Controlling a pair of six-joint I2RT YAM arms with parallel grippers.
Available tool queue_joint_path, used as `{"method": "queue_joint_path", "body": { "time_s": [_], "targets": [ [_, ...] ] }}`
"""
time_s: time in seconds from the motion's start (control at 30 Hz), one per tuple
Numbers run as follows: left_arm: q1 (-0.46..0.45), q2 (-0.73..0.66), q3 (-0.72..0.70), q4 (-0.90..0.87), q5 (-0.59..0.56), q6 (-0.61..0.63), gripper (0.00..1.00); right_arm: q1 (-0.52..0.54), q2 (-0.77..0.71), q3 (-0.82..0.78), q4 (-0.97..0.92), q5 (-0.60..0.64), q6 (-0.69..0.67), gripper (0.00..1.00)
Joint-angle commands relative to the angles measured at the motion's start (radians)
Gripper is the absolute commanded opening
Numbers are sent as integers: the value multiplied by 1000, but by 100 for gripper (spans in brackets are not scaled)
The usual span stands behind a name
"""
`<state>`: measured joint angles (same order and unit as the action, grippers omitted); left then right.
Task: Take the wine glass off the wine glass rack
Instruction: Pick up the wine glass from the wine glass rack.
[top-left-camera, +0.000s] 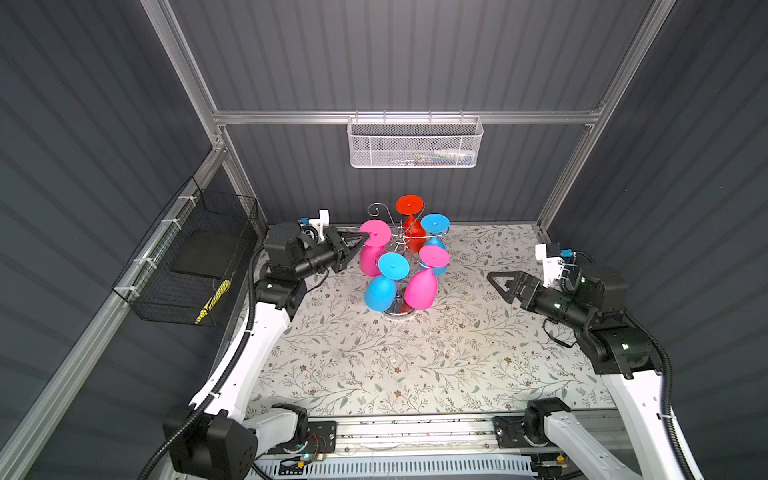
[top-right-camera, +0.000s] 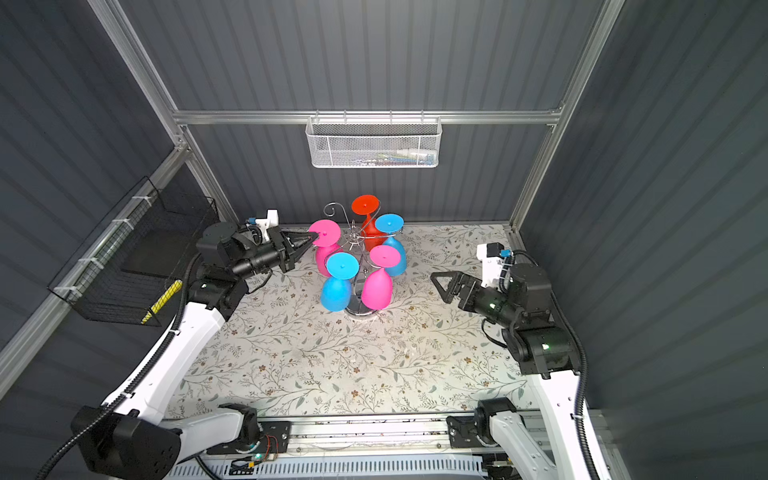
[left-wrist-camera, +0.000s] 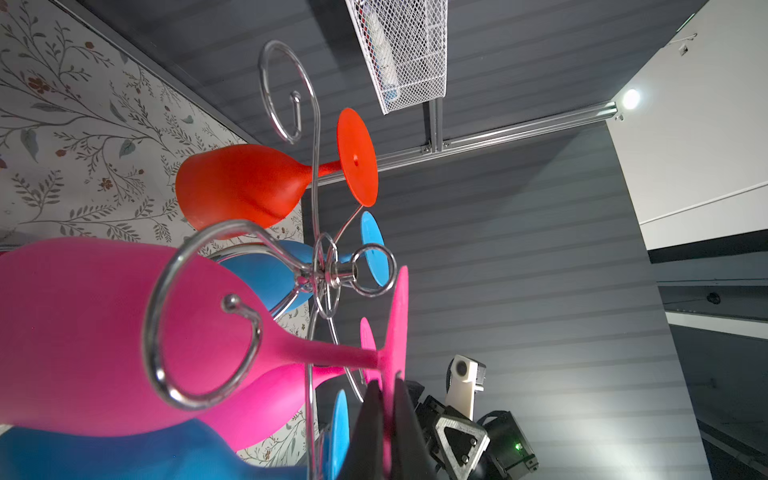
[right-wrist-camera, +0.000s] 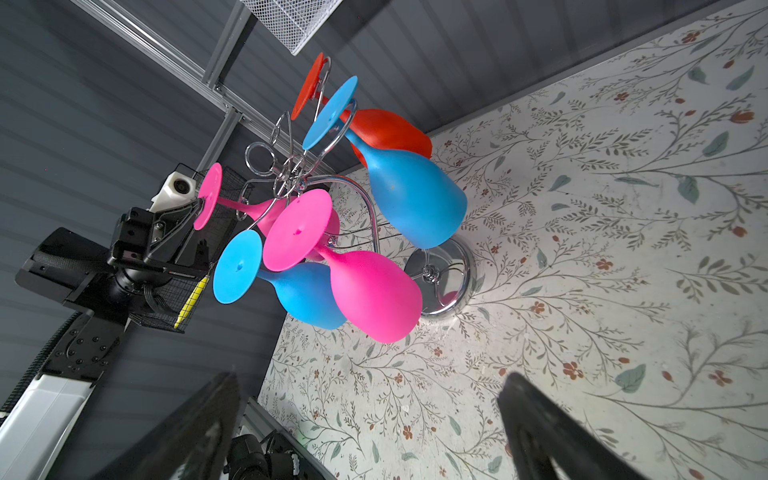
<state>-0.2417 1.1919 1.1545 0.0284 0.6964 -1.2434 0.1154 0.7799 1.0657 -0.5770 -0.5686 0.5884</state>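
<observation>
- Grey ribbed walls (top-left-camera: 415, 62) enclose a bench (top-left-camera: 374, 365) with a floral cover.
- A chrome wine glass rack (top-left-camera: 402, 237) stands toward the back middle of the bench.
- The left tool (top-left-camera: 362, 240) is clamped on the foot rim of the pink wine glass (top-left-camera: 371, 258), which hangs bowl-down on the rack's left side with its stem inside a curled arm.
- Other glasses (top-left-camera: 380, 291) in pink, blue and red hang bowl-down too.
- The right tool (top-left-camera: 498, 284) hangs well to the right of the rack, fingers wide apart, holding nothing.

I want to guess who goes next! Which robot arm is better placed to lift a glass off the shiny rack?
Left. The left tool is shut on the foot of a pink wine glass hanging on the wine glass rack. The right tool is open, empty and apart from it.
</observation>
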Motion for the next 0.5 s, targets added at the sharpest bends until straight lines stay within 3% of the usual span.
{"method": "queue_joint_path", "body": {
  "time_s": [0.0, 0.47],
  "targets": [
    [-3, -44, -18, -63, -14, 50, 0, 6, -12, -12, 3, -1, 7, 99],
    [-2, -163, -75, -198, -102, 103, 0, 14, -33, -20, -7, 2, 14, 99]
  ]
}}
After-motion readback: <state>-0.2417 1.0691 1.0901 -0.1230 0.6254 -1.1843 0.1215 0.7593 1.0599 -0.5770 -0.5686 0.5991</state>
